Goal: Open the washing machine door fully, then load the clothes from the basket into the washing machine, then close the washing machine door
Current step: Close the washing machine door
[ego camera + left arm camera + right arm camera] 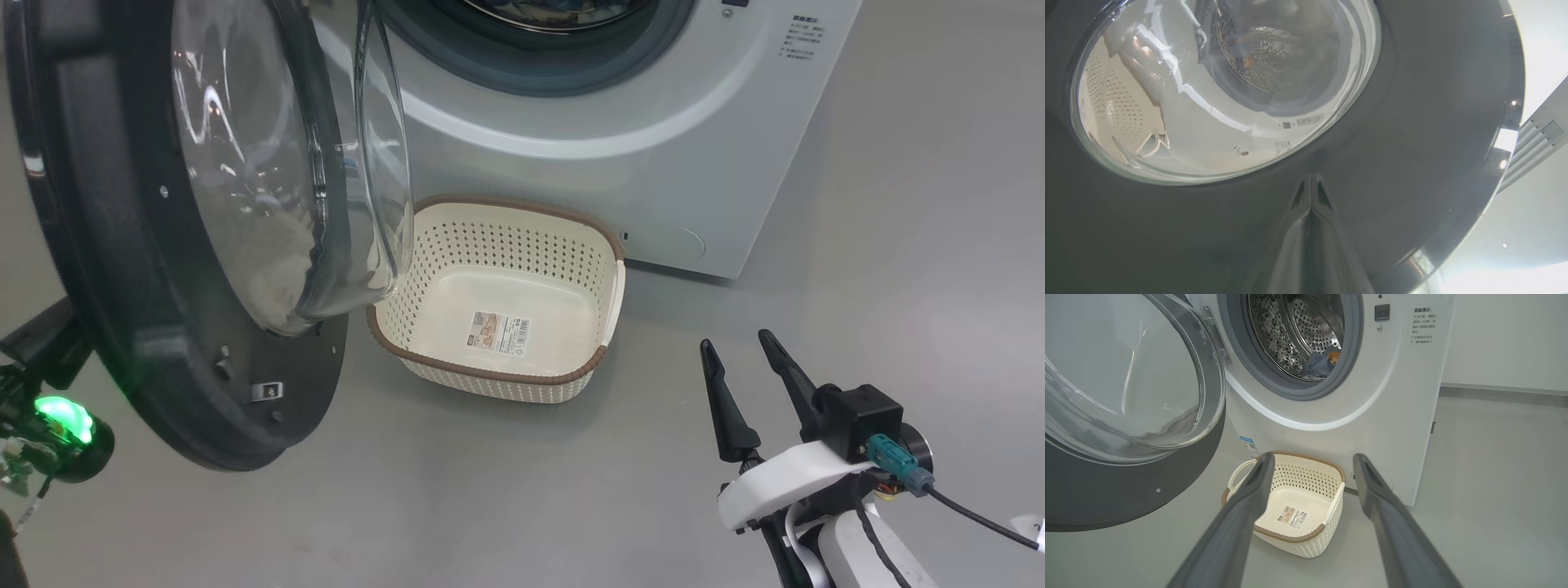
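From the head, we see the door [122,269] swung open at the left, its glass bowl [269,163] hanging in front of the basket's left edge. The basket [506,241] sits on the floor [490,506] just in front of the washer [653,163], with a barcode sticker [499,332] on its bare base. The right pincer [735,339] hovers at lower right, well apart from the basket — fingers spread, holding nothing. A green light [57,412] glows on the left arm at the door's lower left.

At the left wrist, the left pincer [1310,183] has its fingers pressed together, tips right at the door's dark outer face — whether they touch it we cannot tell.

At the right wrist, the clothes [1321,363] lie inside the drum [1286,330], low at its right side. Between the spread fingers we see the basket at the washer's foot.
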Controlling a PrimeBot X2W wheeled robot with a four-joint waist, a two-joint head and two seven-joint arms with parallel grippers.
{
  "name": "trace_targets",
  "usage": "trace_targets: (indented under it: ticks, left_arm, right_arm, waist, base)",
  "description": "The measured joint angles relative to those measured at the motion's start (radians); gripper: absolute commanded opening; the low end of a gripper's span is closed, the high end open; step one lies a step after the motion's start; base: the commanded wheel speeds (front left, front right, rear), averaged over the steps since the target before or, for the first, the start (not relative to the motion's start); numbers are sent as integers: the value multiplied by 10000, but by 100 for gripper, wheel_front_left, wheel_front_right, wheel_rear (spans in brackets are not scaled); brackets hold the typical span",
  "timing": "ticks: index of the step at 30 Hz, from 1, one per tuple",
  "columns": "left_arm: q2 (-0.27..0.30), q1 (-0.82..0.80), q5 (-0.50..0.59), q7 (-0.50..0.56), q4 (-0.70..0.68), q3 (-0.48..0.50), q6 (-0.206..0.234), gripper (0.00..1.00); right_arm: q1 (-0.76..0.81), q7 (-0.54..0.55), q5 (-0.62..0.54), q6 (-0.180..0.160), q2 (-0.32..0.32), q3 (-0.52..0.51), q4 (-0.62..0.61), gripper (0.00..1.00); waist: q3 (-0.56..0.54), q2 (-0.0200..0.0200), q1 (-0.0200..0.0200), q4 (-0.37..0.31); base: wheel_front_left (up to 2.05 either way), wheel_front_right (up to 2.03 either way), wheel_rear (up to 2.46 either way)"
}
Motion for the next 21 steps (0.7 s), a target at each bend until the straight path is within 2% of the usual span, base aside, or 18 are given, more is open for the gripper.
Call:
trace_targets:
  ticks: [7, 21]
  left_arm:
    - [-773, 295, -397, 303, -903, -284, -27, 0]
    - [-1475, 781, -408, 272, -2130, -474, -27, 0]
  right_arm:
    - [4, -100, 98, -4, 33, 6, 31, 100]
    - [7, -234, 226, -38, 105, 100, 92, 100]
  waist:
    - [-64, 0, 0, -394]
    - [-3, 0, 0, -1444]
  base:
    - [0, 0, 0]
    - [0, 0, 0]
